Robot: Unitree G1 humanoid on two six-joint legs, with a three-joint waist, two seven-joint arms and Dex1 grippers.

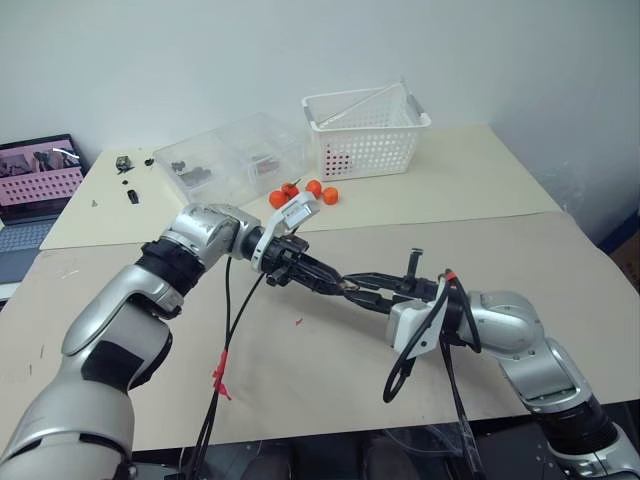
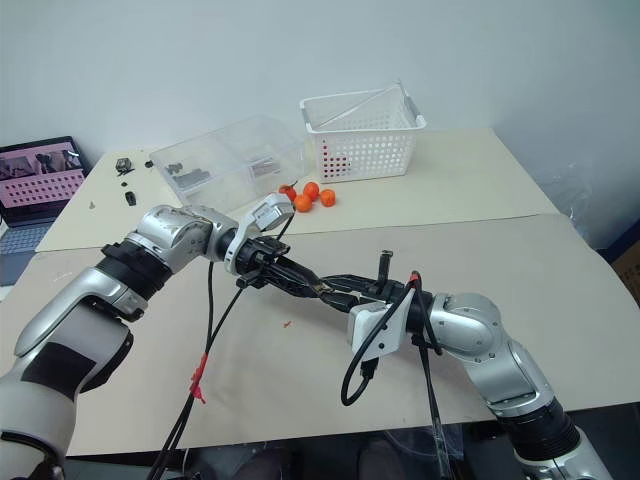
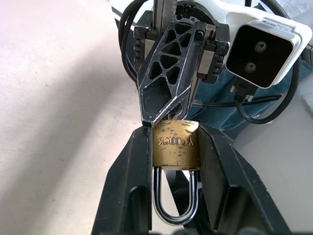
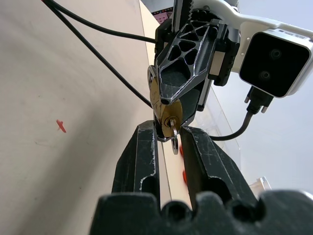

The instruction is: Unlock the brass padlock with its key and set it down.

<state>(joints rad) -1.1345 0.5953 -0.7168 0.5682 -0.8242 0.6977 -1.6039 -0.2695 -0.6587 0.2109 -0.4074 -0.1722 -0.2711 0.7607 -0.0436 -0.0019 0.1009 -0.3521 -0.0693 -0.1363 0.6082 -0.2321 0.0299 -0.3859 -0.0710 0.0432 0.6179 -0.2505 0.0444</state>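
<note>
Brass padlock [image 3: 175, 144] hangs mid-air at the centre of the head views, above the counter [image 1: 520, 250], clamped by its sides in the left tool [image 3: 175, 147], shackle [image 3: 174, 201] seated in the body. The right tool [image 4: 170, 133] faces it, open a little around the key [image 4: 174, 138] sitting in the keyhole. As I judge it, the key is in, but turning it, freeing the shackle and setting the lock down all remain.
</note>
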